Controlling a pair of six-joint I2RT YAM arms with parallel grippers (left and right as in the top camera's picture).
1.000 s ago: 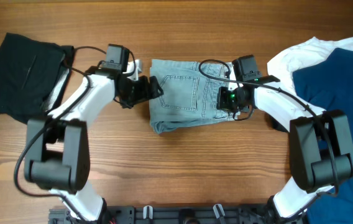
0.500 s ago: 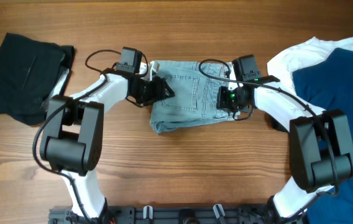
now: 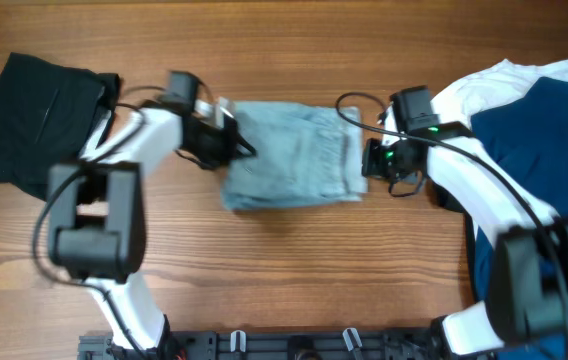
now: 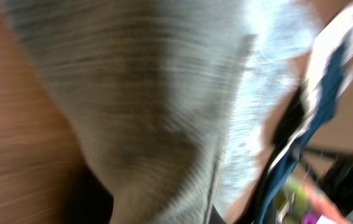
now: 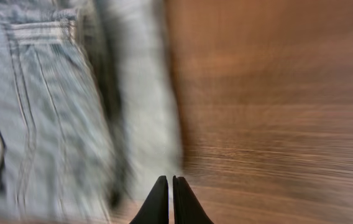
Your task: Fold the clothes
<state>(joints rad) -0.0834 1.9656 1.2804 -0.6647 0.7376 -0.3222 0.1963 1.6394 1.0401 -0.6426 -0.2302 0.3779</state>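
Shorts (image 5: 40,106) beside closed right hand (image 5: 168,183)

Our left arm (image 3: 142,140) comes in from the left side, elbow bent; the left gripper (image 3: 232,148) points toward the middle, too blurred for us to tell how its jaws stand; our right arm (image 3: 474,180) bends in from the right side; the right gripper (image 3: 369,163) points leftward, its fingers (image 5: 160,202) pressed together tip to tip.
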